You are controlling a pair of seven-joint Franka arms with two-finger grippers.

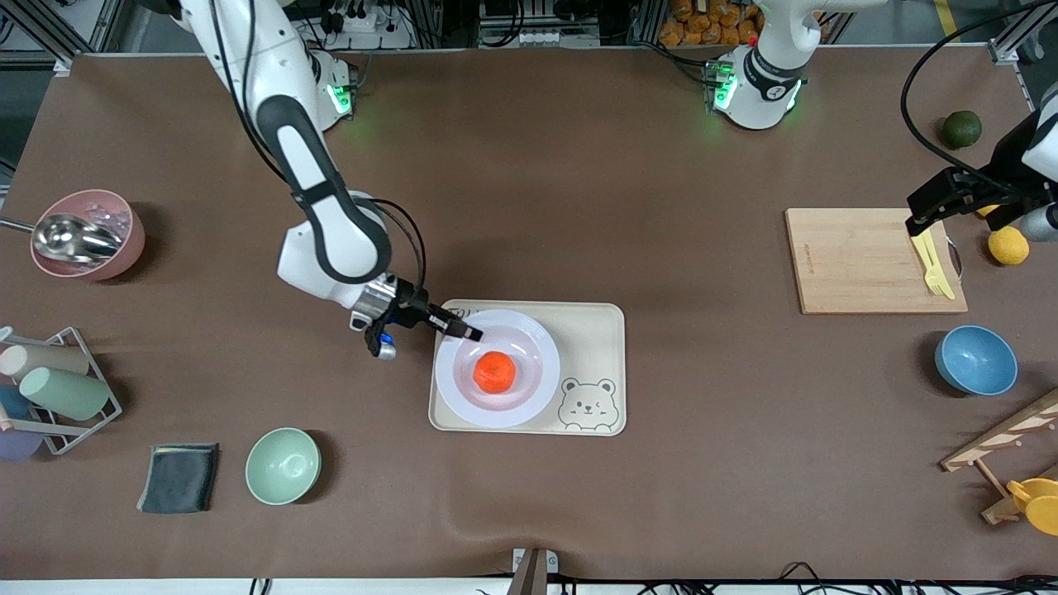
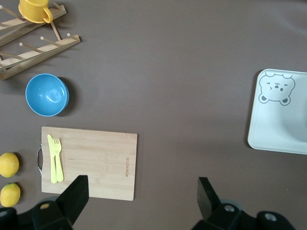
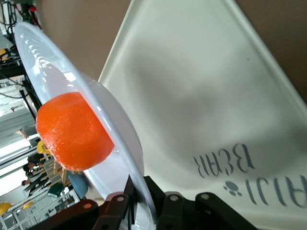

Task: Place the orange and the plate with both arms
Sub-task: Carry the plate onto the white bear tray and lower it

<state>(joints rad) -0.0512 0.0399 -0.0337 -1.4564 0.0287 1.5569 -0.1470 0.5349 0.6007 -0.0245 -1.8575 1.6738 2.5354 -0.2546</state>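
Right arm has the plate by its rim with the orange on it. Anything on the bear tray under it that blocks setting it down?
Nothing visible does. The right gripper is shut on the plate rim over the tray; the orange sits in the plate. The tray surface shown is bare.

Orange (image 1: pixel 494 371) in plate (image 1: pixel 529 399), plate over tray (image 1: pixel 597 330).

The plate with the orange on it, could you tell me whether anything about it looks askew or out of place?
Nothing stands out. The plate is held above the bear tray with the orange near its middle, and the right gripper is shut on the plate's rim. The left gripper hangs open over the cutting board.
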